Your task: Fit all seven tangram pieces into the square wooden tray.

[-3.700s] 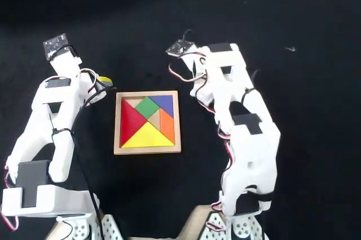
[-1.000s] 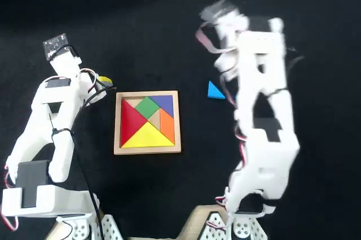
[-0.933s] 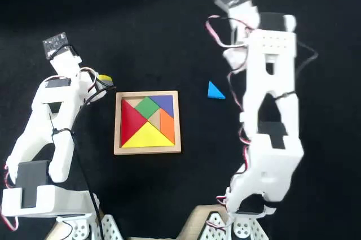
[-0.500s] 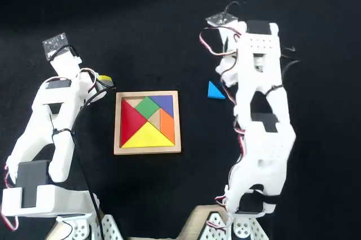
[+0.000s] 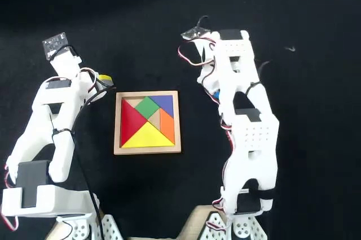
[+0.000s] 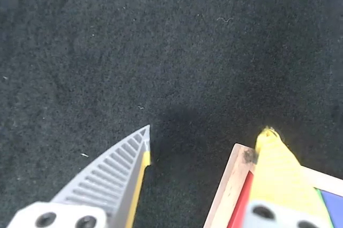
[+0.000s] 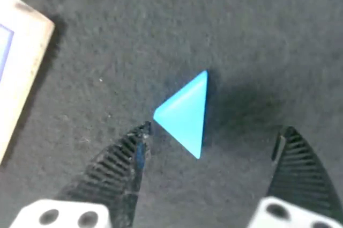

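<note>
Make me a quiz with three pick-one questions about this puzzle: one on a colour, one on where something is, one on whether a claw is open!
1. What colour is the square piece in the wooden tray?
A. pink
B. green
C. black

2. Where is the light blue triangle?
A. on the black table, between the fingers of the right gripper
B. in the tray
C. on top of the square piece

3. The right gripper is:
A. shut on the triangle
B. shut on nothing
C. open

Answers:
1 B, it shows green in the high view.
2 A, it lies flat on the cloth between the fingertips.
3 C, its fingers stand wide apart.
</note>
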